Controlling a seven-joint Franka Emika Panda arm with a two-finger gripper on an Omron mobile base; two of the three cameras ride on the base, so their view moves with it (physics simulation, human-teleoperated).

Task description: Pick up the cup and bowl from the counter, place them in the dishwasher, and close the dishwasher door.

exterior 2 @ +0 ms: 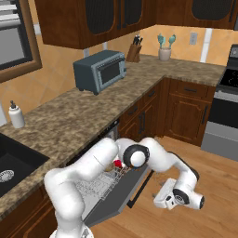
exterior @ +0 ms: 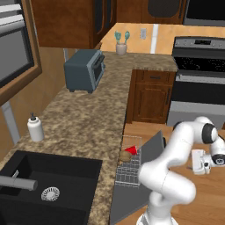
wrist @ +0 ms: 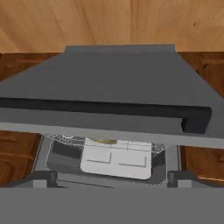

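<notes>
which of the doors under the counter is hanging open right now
The grey dishwasher door, tilted partway down with the rack exposed; the brown wooden cabinet doors are shut.

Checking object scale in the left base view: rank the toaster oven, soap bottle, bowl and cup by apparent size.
1. toaster oven, clearly largest.
2. soap bottle.
3. bowl and cup: both tiny and partly hidden in the dishwasher rack, too close to rank.

Both base views look forward and down from behind the white arm, one from each side, sharing the speckled brown granite counter (exterior: 83, 118) and flat grey dishwasher door (exterior 2: 116, 197). The hand view faces that door's black bar handle (wrist: 105, 111) closely, beyond the fingers.
</notes>
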